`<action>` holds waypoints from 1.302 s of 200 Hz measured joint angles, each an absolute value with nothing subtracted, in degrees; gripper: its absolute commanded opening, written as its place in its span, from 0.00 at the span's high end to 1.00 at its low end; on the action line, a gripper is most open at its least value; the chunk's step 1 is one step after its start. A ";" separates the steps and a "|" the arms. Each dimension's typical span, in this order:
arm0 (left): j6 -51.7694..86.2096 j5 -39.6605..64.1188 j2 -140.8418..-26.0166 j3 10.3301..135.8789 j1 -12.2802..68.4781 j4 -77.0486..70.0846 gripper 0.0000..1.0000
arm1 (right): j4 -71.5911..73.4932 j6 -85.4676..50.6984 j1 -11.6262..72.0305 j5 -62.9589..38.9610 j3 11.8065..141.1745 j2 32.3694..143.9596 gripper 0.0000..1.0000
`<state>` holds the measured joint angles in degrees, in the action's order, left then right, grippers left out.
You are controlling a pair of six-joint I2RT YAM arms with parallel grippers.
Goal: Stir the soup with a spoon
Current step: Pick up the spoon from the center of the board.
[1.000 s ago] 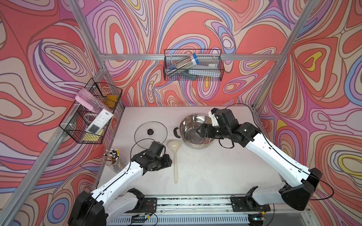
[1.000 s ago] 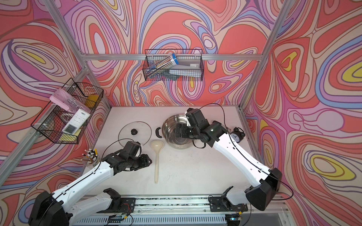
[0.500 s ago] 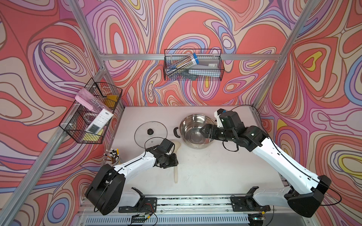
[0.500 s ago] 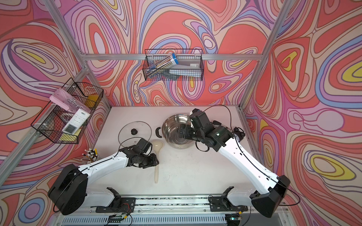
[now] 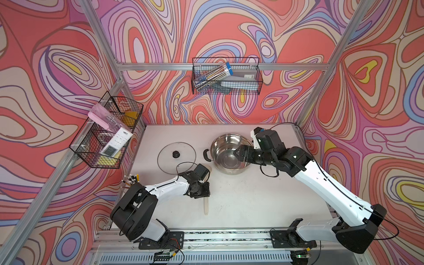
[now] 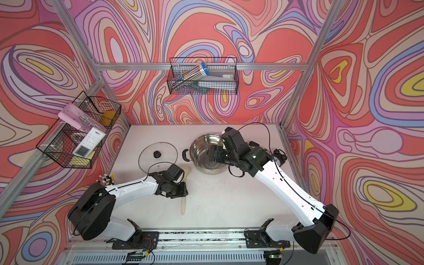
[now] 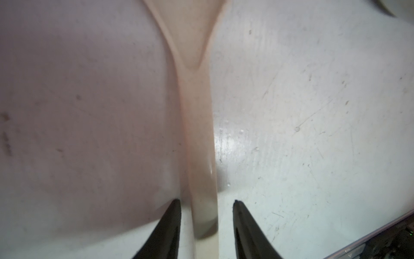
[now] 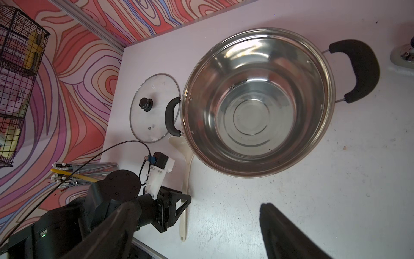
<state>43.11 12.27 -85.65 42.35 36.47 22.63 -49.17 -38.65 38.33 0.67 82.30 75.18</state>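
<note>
Swirled pink, red and lilac walls close in a scuffed white table (image 5: 241, 206). Nearest the front rail, the ladle (image 5: 206, 206) lies flat on the table, with its handle end toward the rail and its bowl just beside the pot. The left gripper (image 7: 205, 201) sits low over the handle; its black fingers (image 7: 170, 224) stand on either side with a gap showing on each, so nothing is pinched. At the table's left edge stands a clear cup of pencils (image 5: 132, 179). Farther back, the steel pot (image 5: 223, 160) stands upright and empty. The right gripper (image 5: 238, 154) hangs over its inside, jaws spread wide and holding nothing. A glass lid (image 5: 176, 157) lies flat just left of the pot. Wire baskets (image 5: 226, 79) hang on the walls beyond.
</note>
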 measured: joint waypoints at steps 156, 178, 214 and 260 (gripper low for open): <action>47.27 10.31 -80.31 37.78 37.85 19.97 1.00 | -50.19 -38.50 38.33 1.76 81.62 72.95 0.11; 48.36 8.38 -74.96 37.21 37.85 24.58 1.00 | -50.15 -37.71 38.35 1.28 82.02 74.11 0.11; 49.19 5.10 -63.96 39.00 37.85 32.21 1.00 | -49.25 -36.62 38.35 0.08 84.03 77.91 0.11; 49.32 0.60 -55.64 48.14 37.85 42.09 1.00 | -47.94 -35.73 38.35 -2.31 86.46 79.33 0.11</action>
<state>49.32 0.60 -55.64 48.14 37.85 42.09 -47.94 -35.73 38.35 -2.31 86.46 79.33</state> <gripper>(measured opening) 0.092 0.892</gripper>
